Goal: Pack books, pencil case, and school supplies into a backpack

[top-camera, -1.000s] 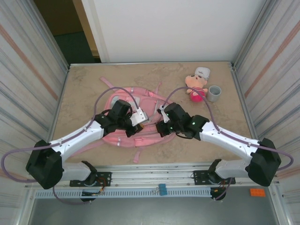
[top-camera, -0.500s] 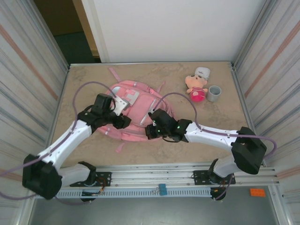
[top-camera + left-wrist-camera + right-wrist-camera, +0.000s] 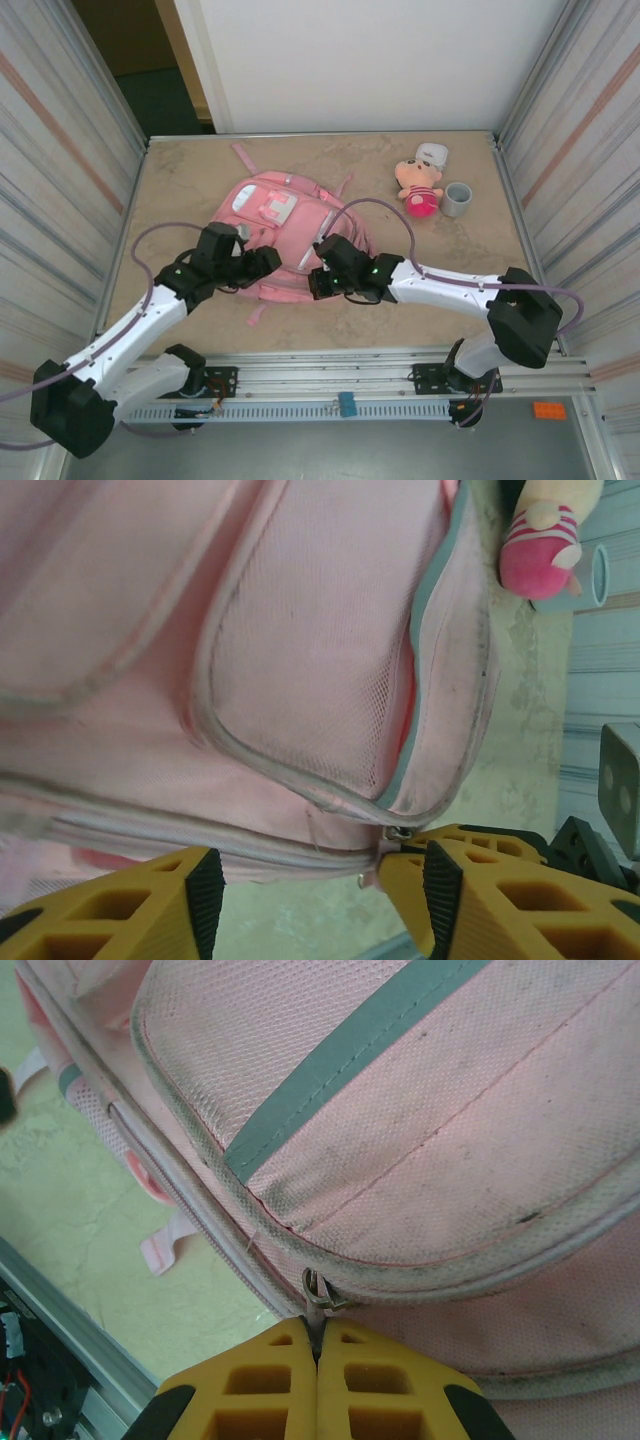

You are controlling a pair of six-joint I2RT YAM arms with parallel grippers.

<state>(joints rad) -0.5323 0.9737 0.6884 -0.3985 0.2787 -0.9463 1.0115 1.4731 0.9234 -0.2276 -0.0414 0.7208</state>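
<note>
Right gripper (image 3: 318, 1348) pinched on the zipper pull (image 3: 315, 1295) of the backpack (image 3: 290, 225), left gripper (image 3: 318, 885) open.
I see the pink backpack lying front-up on the table (image 3: 430, 300), left of centre. My right gripper's yellow fingers are pressed together, the metal zipper pull caught between them at the bag's near edge. My left gripper's fingers are spread wide at that same edge, holding nothing. A plush doll (image 3: 418, 188) and a grey cup (image 3: 458, 199) stand far right.

Pink fabric backpack (image 3: 290, 228) lies flat, front up, on the tabletop (image 3: 450, 290), just 10 o'clock of centre. White-patched end points to 11 o'clock, with grey-trimmed mesh pockets and loose straps.
</note>
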